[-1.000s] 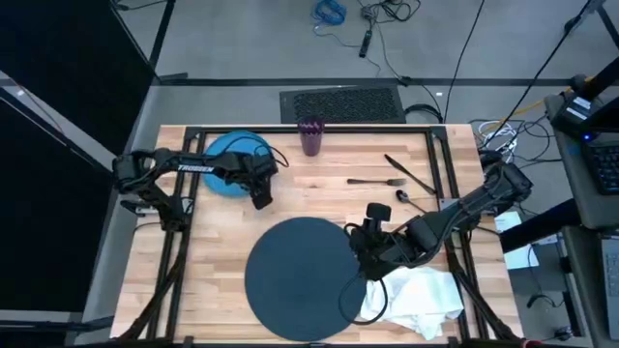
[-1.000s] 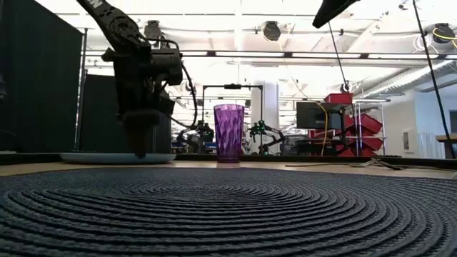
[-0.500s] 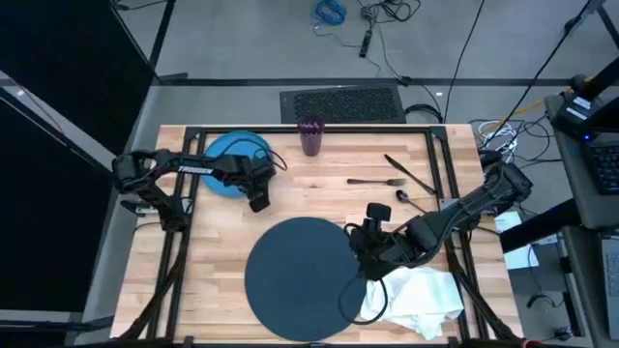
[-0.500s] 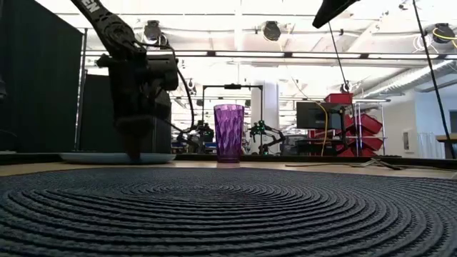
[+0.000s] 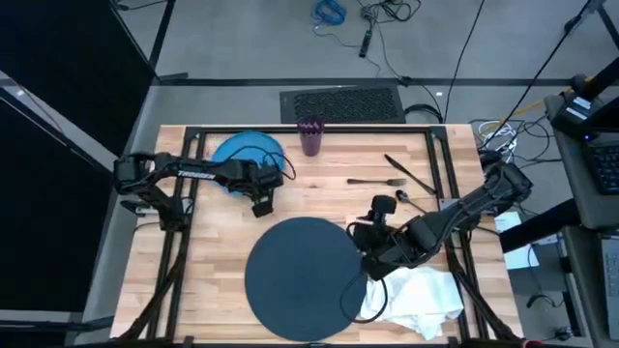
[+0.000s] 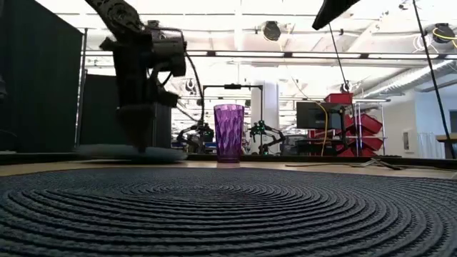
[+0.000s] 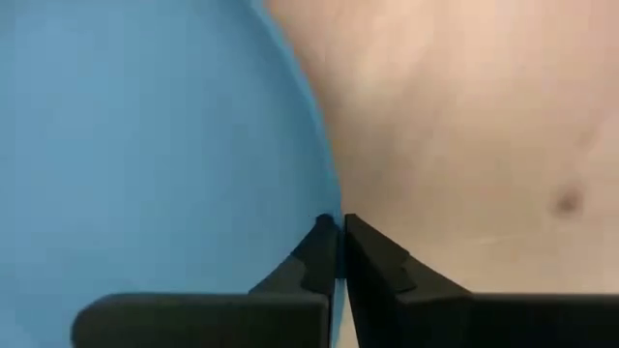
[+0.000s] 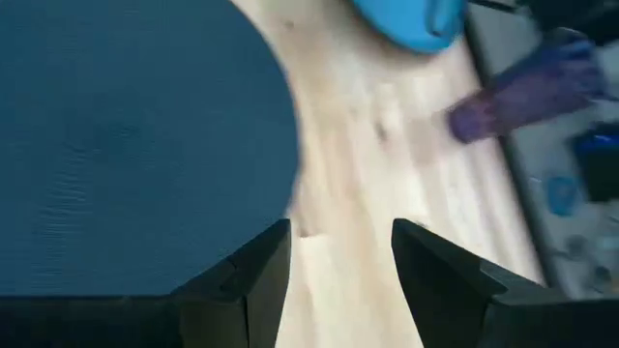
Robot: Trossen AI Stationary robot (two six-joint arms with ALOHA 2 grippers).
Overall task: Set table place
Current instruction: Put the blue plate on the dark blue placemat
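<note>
**Desk:** High view — what am I looking at, and where is the plate?

**Operator:** I have the left gripper (image 5: 261, 202) clamped on the near-right rim of the blue plate (image 5: 247, 151), which lies at the far-left part of the table (image 5: 319, 198), just left of the purple cup (image 5: 310, 136). The charger (image 5: 305, 264) lies toward me and to the right of the claw, near but apart from the plate. That diagonal is what my next move turns on, I judge: the plate has to travel that way to land on the charger. The left arm is the nearer one and already has the plate.

**Desk:** And the right arm?

**Operator:** The right gripper (image 5: 368, 249) waits at the charger's right edge, beside the white napkin (image 5: 416, 295). Its fingers (image 8: 254, 272) stand wide apart, holding nothing. Fork (image 5: 375, 181), knife (image 5: 411, 174) and spoon (image 5: 408, 198) lie untouched at far right.

**Desk:** What do the other cameras add?

**Operator:** The left wrist view shows what the top camera cannot: the two fingers (image 7: 314, 261) pinched nearly together on the plate's (image 7: 145, 145) thin rim. The low view shows the plate (image 6: 125, 151) low at the tabletop under the left gripper (image 6: 146, 146); I cannot tell whether it is clear of the wood. The charger (image 6: 228, 210) fills that foreground, the cup (image 6: 229, 133) upright behind.
</note>
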